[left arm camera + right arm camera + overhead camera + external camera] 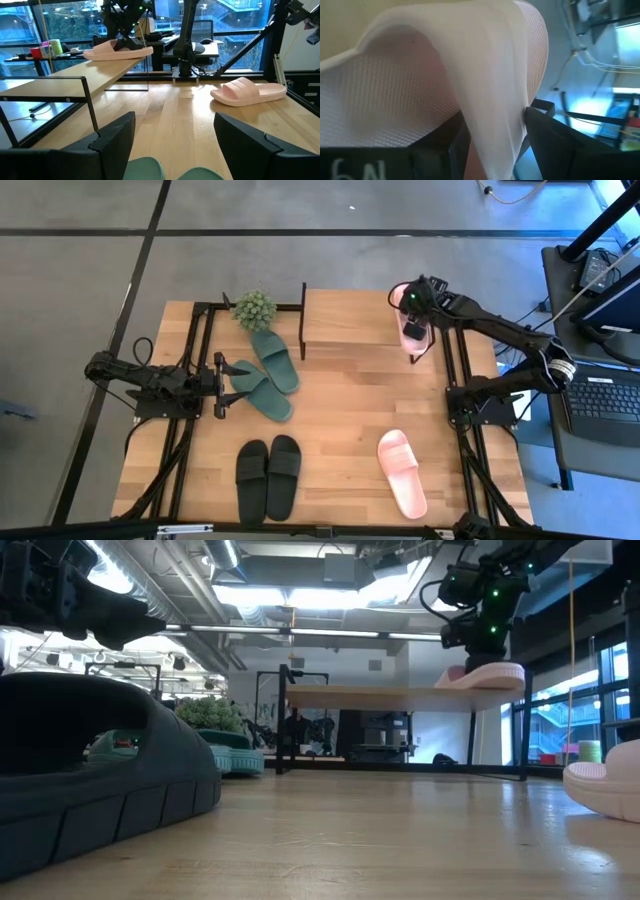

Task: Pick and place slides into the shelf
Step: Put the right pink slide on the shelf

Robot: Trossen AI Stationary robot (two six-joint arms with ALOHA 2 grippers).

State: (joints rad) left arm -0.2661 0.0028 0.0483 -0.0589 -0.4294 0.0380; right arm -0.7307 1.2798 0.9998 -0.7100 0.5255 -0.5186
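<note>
Right pincer [414, 332] pinches pink slide [413, 328] lengthwise on shelf's [345, 320] right end.

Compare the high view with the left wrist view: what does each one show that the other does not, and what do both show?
Only the high view shows the black slides, the potted plant and the whole dark green pair.

Only the left wrist view shows the room's windows.

Both show the right gripper gripping one pink slide on the shelf top, and the other pink slide lying on the table.
</note>
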